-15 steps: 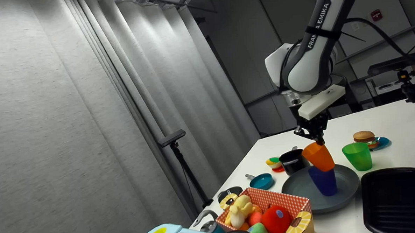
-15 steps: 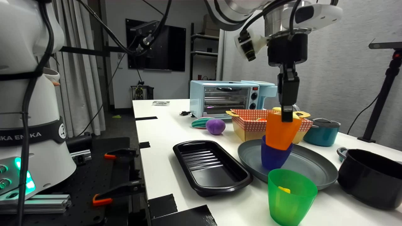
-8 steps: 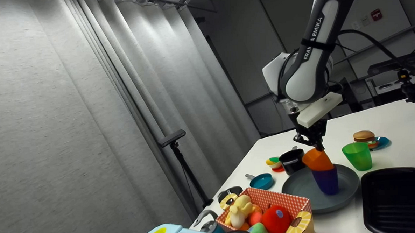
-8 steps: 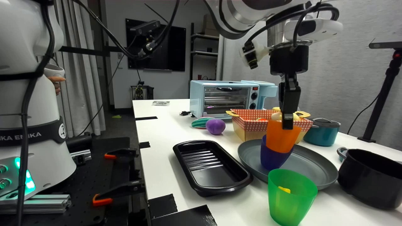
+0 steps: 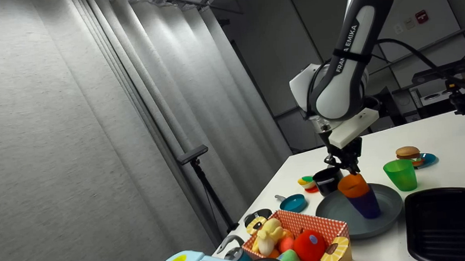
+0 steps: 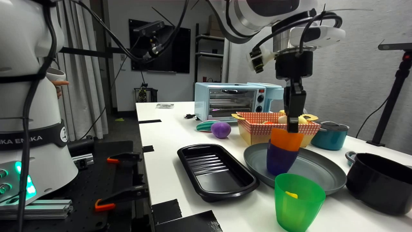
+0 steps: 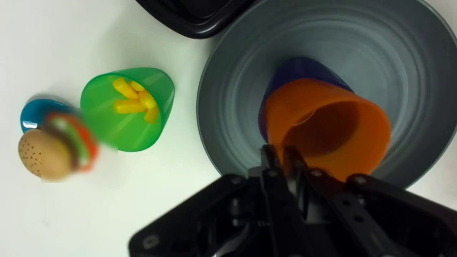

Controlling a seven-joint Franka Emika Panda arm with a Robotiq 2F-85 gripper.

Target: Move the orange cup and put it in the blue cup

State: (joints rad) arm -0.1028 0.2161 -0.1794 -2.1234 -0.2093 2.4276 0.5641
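The orange cup (image 5: pixel 352 188) sits partly inside the dark blue cup (image 5: pixel 364 205), its rim and upper part above the blue rim. Both show in an exterior view as the orange cup (image 6: pixel 286 138) above the blue cup (image 6: pixel 280 160). Both cups lean, and the blue cup stands on a grey plate (image 6: pixel 317 169). In the wrist view the mouth of the orange cup (image 7: pixel 303 92) faces the camera and hides most of the blue cup (image 7: pixel 300 67). My gripper (image 7: pixel 281 151) is slightly open, its fingertips a little apart, one each side of the orange cup's wall near the rim.
A green cup (image 6: pixel 299 203) with yellow pieces stands beside the plate. A black tray (image 6: pixel 219 174), a black pot (image 6: pixel 379 183) and a checked basket (image 6: pixel 257 129) of toys are near it. A toy burger (image 5: pixel 408 153) lies behind the green cup.
The orange cup has gone down from above the blue cup into it. The arm has come lower, and the fingertips now sit higher on the orange cup's rim.
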